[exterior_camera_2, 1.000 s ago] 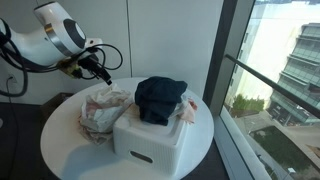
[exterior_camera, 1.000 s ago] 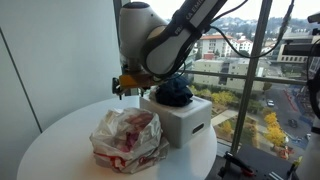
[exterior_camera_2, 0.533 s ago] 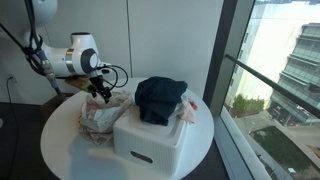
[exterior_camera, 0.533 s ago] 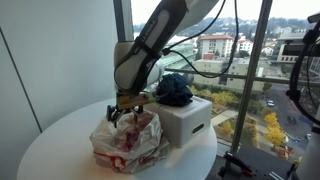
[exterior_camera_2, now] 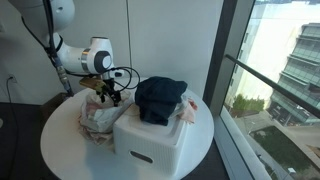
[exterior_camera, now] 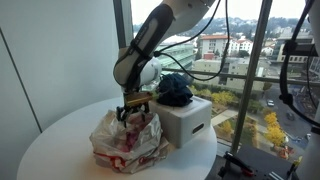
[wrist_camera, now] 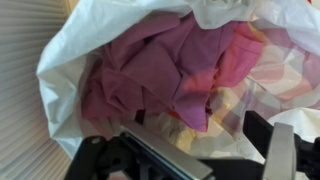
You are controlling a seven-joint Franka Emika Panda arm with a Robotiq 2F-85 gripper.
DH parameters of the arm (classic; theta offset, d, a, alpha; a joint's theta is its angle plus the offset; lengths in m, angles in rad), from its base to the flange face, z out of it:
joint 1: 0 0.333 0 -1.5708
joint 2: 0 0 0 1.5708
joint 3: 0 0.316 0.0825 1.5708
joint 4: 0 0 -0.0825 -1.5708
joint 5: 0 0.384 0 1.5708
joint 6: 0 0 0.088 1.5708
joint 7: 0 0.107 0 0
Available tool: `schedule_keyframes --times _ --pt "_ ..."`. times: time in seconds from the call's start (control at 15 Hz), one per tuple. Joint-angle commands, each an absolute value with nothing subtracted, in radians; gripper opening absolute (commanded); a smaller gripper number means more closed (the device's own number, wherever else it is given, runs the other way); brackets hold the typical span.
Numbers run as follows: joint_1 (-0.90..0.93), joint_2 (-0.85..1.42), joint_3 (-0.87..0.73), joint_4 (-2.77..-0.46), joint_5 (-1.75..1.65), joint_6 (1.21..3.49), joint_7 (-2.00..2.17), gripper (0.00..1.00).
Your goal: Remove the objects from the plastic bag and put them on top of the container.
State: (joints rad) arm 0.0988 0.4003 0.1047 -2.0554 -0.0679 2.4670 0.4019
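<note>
A white plastic bag [exterior_camera: 128, 142] lies on the round table, also seen in an exterior view [exterior_camera_2: 100, 114], next to a white container [exterior_camera: 183, 121]. A dark blue cloth [exterior_camera: 175, 90] sits on top of the container [exterior_camera_2: 152, 140] and shows in both exterior views [exterior_camera_2: 160, 98]. In the wrist view the bag's mouth [wrist_camera: 75, 50] gapes and pink cloth [wrist_camera: 165, 65] fills it. My gripper [exterior_camera: 135, 110] hangs just above the bag's opening, jaws open and empty. It also shows in an exterior view [exterior_camera_2: 104, 95] and in the wrist view [wrist_camera: 195, 130].
The round white table [exterior_camera: 60, 140] stands by a large window [exterior_camera_2: 280, 70]. A white wall is behind it. The container sits near the table's window-side edge.
My gripper has come down from above the table and moved over the bag's mouth, close to the pink cloth.
</note>
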Motion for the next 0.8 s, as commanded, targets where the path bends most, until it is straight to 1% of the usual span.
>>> schedule_keyframes --times 0.0,0.27,0.67,0.73 --pt "0.124 0.466 0.087 -1.971 -0.022 2.399 0.345 1.00" --pt "0.130 0.537 0.079 -1.914 -0.015 2.370 0.326 1.00" --pt "0.130 0.638 0.069 -1.855 -0.012 2.385 0.298 1.00" --pt "0.132 0.651 0.068 -1.847 -0.013 2.383 0.293 0.75"
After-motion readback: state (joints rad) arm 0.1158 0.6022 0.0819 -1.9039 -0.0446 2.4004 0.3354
